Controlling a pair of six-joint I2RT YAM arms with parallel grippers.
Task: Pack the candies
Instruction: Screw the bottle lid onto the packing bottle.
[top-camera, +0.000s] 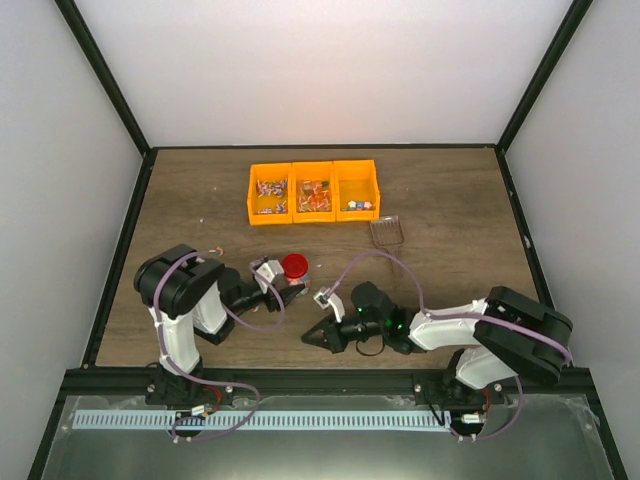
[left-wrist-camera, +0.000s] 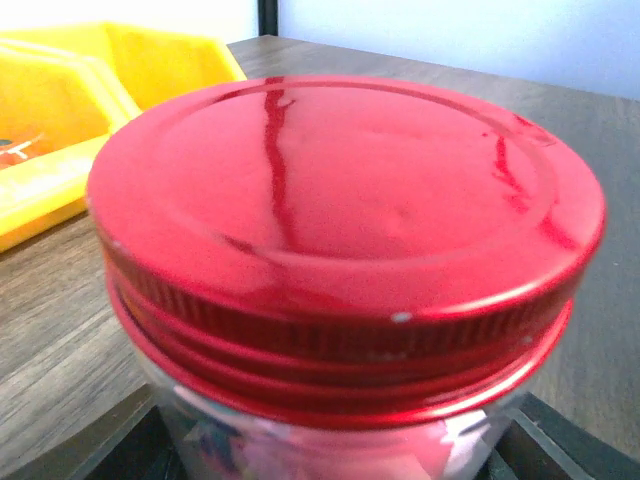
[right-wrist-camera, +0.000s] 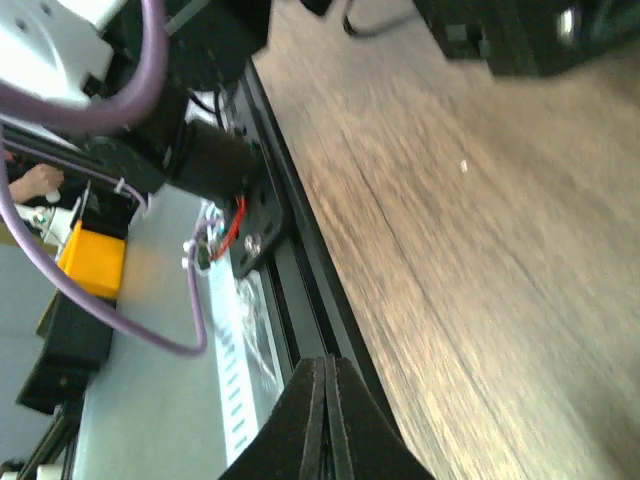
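Observation:
The small clear jar with its round red lid screwed on fills the left wrist view. Pink and white candies show through its glass. My left gripper is shut on the jar, with dark fingers at both sides of it. From above, the red lid stands left of centre. More candies lie in the three orange bins at the back. My right gripper is shut and empty, low near the table's front edge, and its fingertips are pressed together.
A small clear ribbed scoop lies in front of the bins, to the right. The black front rail and purple cables run close under my right gripper. Dark frame posts border the table on both sides.

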